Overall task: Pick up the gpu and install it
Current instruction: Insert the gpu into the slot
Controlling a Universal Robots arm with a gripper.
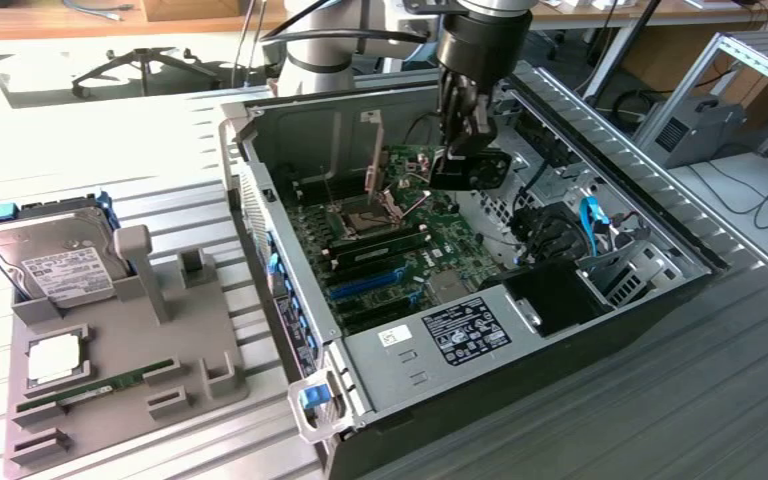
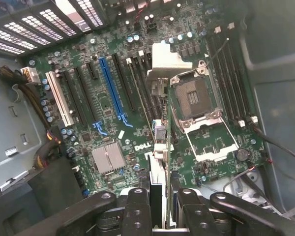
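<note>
Your tool (image 1: 466, 140) is down inside the open PC case (image 1: 357, 395), jaws part closed and clamped on the gpu (image 1: 471, 168). The card's black fan faces the exterior view and the card hangs above the mobo (image 1: 398, 250), toward the far end of the case.

In the wrist view the fingers (image 2: 137, 206) pinch the gpu (image 2: 158, 172) edge-on, w/ the board well behind it.

What's around the card:
- The CPU socket (image 2: 194, 96) is open, and its silver load plate (image 2: 167, 61) is flipped up just beside the card's line. That's the closest obstacle you've got.
- The blue PCIe slot (image 2: 113, 93) and a white slot (image 2: 59, 101) sit on the other side of the card, apart from it.
- The RAM slots (image 2: 226, 73) lie beyond the socket.
- A small finned heatsink (image 2: 108, 158) sits near the slot ends.
- A yellow/black cable bundle (image 2: 24, 91) runs along the case wall.
- Blue cables (image 1: 591, 220) loop by the drive bays at the exterior view's right.

Outside the case, at the exterior view's left, a grey fixture tray (image 1: 131, 400) on the table (image 1: 744, 400) carries a hard drive (image 1: 57, 262) and a RAM stick (image 1: 91, 390).
</note>
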